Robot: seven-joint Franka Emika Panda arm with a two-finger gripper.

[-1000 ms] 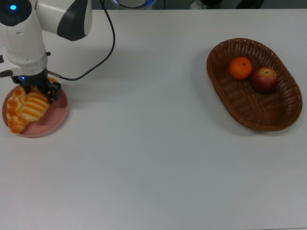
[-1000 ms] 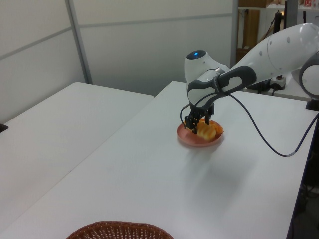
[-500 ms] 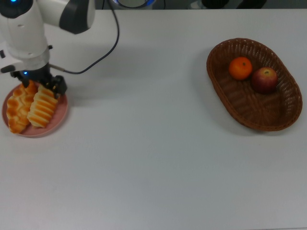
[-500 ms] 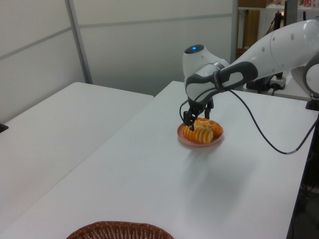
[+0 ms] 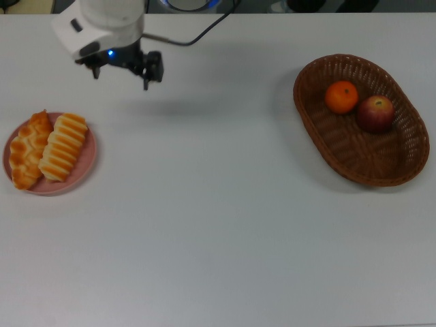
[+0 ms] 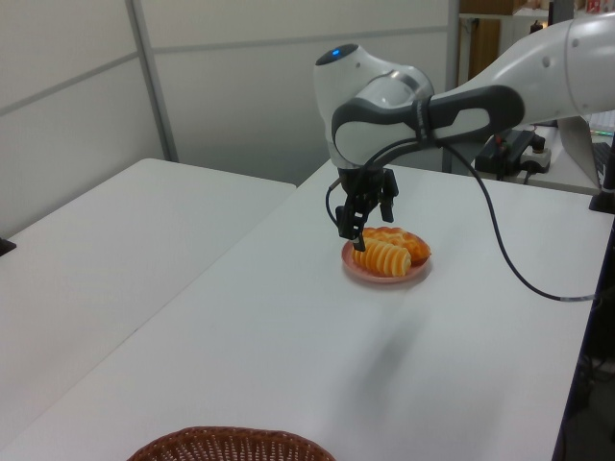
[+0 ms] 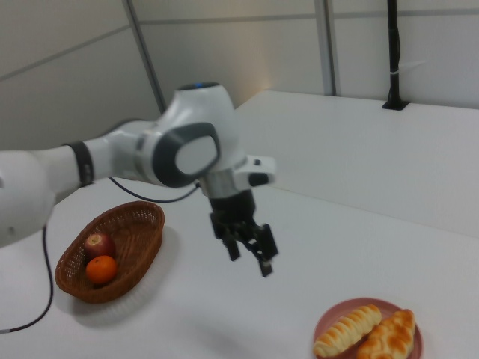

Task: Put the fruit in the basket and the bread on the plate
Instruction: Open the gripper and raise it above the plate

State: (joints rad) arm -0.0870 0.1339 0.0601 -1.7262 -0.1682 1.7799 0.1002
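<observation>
While the gripper (image 5: 119, 70) hangs in the air with its fingers spread and nothing between them, both breads lie on the plate (image 5: 71, 180) at about nine o'clock in the top view. The loaf (image 5: 27, 150) sits on the plate's nine-o'clock side, and the roll (image 5: 63, 146) lies touching it on the three-o'clock side. The basket (image 5: 381, 170) stands well apart at three o'clock in the top view, holding the mandarin (image 5: 341, 97) and, just beside it at four o'clock, the apple (image 5: 375, 113). The gripper is near eleven o'clock, above the bare table (image 5: 204, 225).
</observation>
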